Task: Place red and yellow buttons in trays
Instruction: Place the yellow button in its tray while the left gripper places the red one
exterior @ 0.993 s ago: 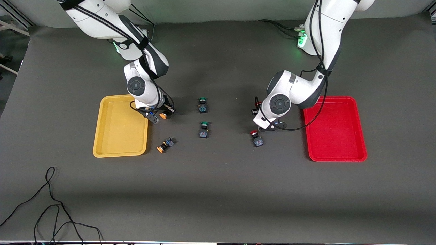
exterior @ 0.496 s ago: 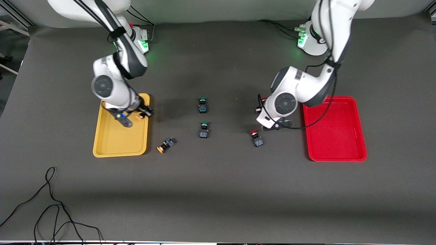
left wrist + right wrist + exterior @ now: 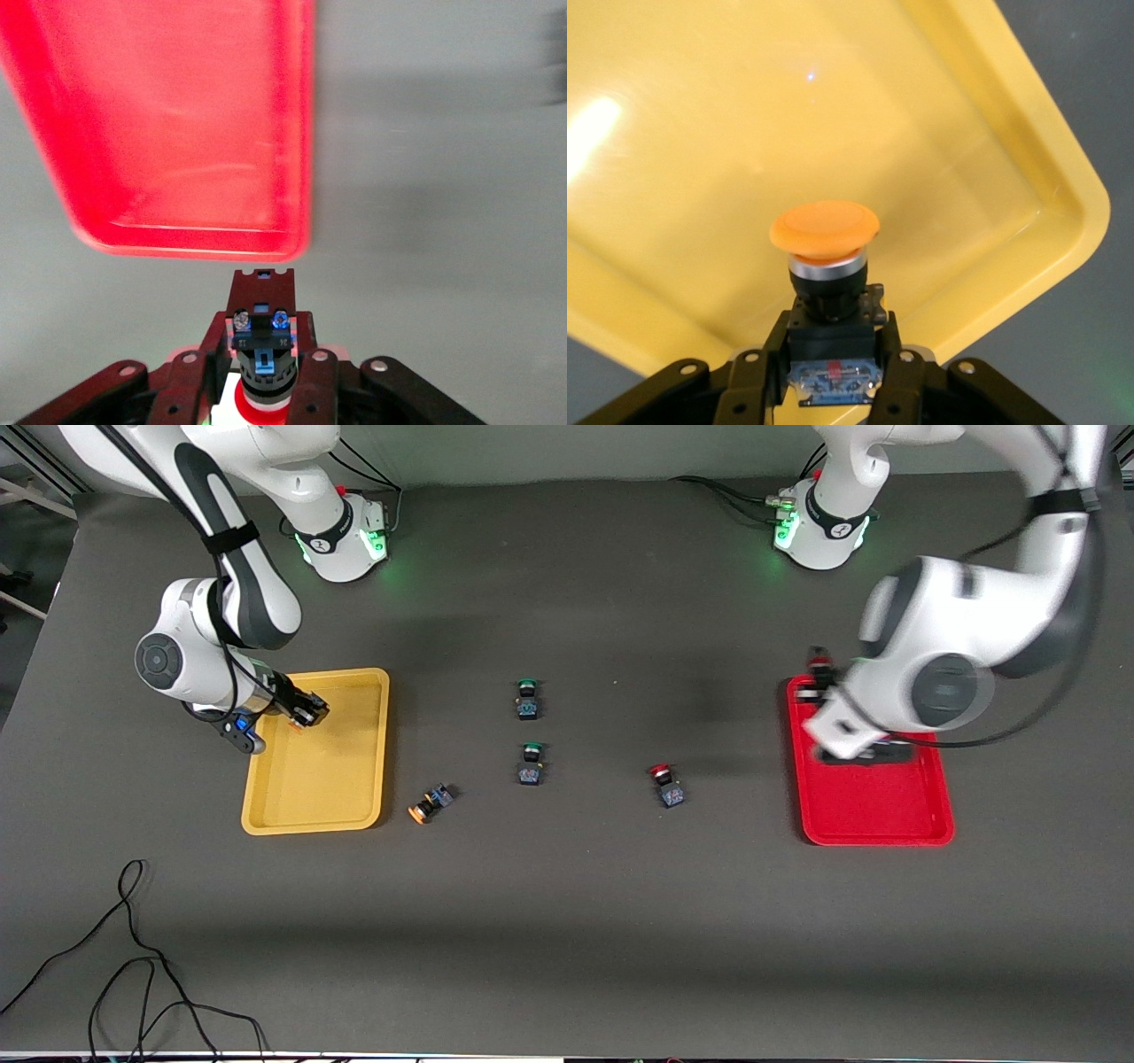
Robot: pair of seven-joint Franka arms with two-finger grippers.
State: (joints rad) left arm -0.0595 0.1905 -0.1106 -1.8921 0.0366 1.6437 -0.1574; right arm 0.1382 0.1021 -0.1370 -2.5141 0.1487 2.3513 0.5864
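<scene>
**Both grippers carrying buttons over their trays; two task buttons on the table**

The orange-capped button point(image 3: 826, 266) is clamped by its black-and-blue body between the fingers of the right gripper point(image 3: 833, 354) and hangs over the yellow tray point(image 3: 345, 797). In the front view only a sliver of orange shows at the gripper point(image 3: 297, 717); the arm covers the rest.

The red-capped button point(image 3: 263, 359) is pinched in the left gripper point(image 3: 263, 354) with the red tray point(image 3: 177, 133) ahead of it. Its cap is mostly cut off by the edge of the wrist picture. In the front view the left gripper point(image 3: 822, 677) is blurred at the corner of the red tray point(image 3: 877, 815) nearest the bases, and the arm hides much of that tray's floor.

A second orange button point(image 3: 428, 803) lies tipped on the table beside the yellow tray's near corner. A second red button point(image 3: 666, 783) stands on the table between the green-capped pair and the red tray, well apart from both. The two green buttons point(image 3: 528, 699) point(image 3: 531, 763) stand mid-table, one nearer the front camera than the other.

A black cable point(image 3: 133, 974) loops at the near edge, running off the picture.
</scene>
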